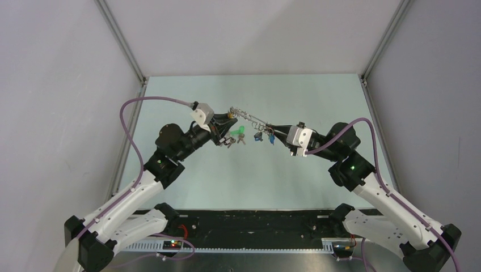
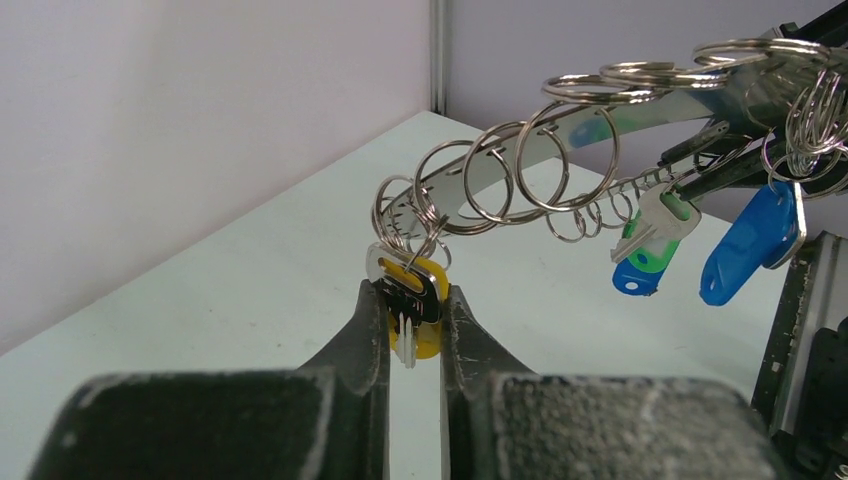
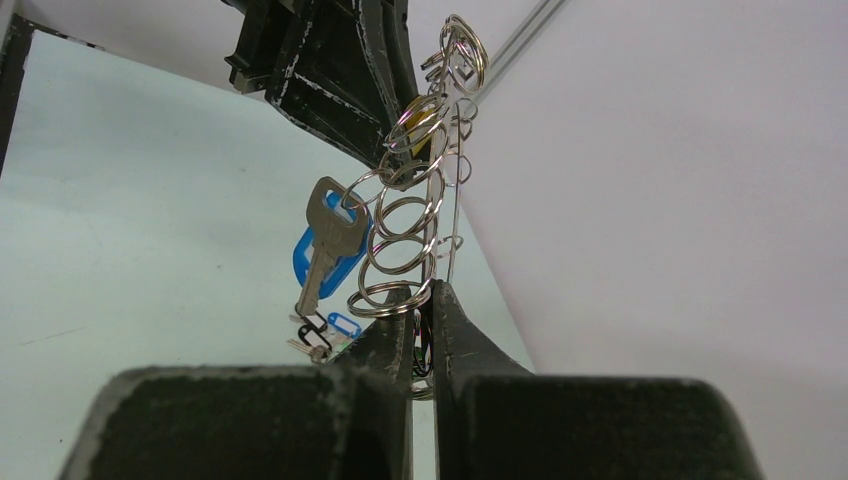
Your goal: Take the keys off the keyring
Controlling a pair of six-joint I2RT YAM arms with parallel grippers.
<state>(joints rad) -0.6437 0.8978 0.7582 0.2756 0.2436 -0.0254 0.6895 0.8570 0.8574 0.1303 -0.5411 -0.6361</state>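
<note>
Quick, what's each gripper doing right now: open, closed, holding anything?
Left gripper: fingers closed on a yellow-tagged key hanging from the keyring.
Right gripper: fingers closed on the keyring's rim.

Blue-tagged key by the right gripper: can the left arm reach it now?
Probably not yet. The left gripper is clamped on the yellow-tagged key, so it is busy. The blue-tagged key hangs free from the keyring, nothing covering it.

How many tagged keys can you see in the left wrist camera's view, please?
4: a yellow-tagged key clamped in the left gripper, a green-tagged key and two blue-tagged keys hanging from the keyring. Others may be hidden.
</note>
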